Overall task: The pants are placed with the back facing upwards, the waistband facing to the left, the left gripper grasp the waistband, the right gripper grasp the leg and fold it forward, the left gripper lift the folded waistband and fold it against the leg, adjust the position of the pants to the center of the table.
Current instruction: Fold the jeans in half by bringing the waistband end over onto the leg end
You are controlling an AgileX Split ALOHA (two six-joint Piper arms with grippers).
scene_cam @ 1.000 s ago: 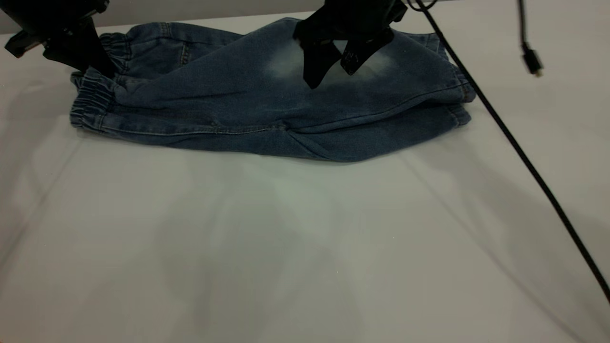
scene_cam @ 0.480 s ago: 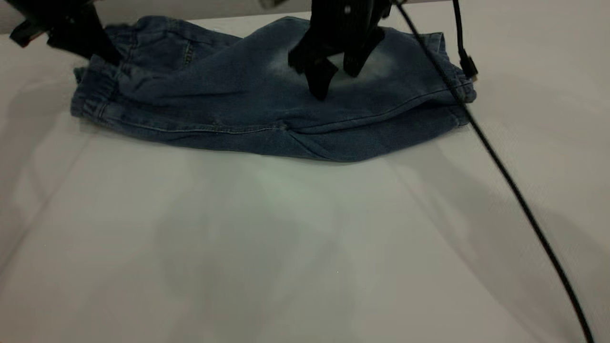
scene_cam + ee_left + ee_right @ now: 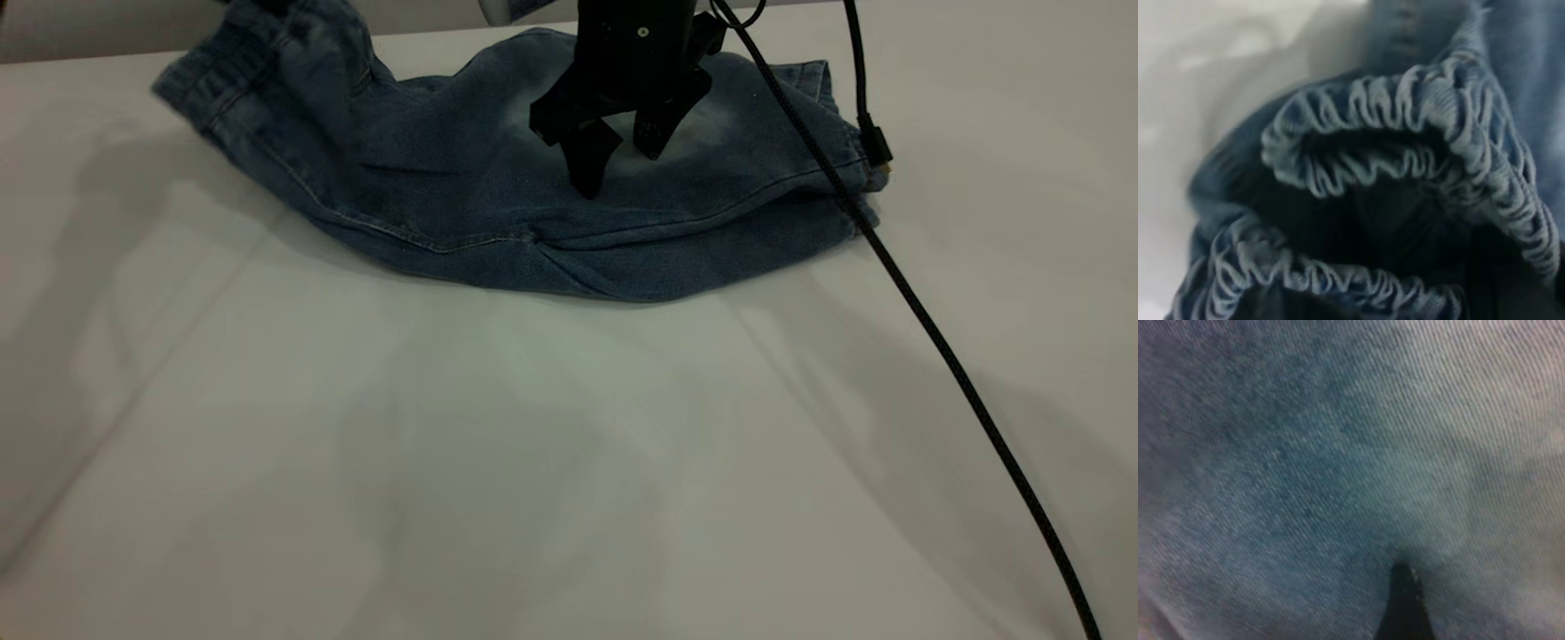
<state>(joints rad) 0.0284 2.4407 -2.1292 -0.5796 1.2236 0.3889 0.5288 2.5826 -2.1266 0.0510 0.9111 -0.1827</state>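
The blue denim pants lie folded lengthwise across the far part of the white table. Their ruched waistband is raised off the table at the far left and runs out past the exterior view's upper edge. My left gripper is outside that view. Its wrist view is filled by the gathered waistband, which it holds. My right gripper stands open, its tips down on the leg's pale faded patch. One of its fingertips shows against the denim.
A black cable runs from the right arm over the leg hems and across the table to the near right. A second cable with a plug hangs beside it. Bare tabletop lies in front of the pants.
The left gripper has lifted the waistband up off the table and partly out of the exterior view. The right gripper has come down onto the pale patch of the leg.
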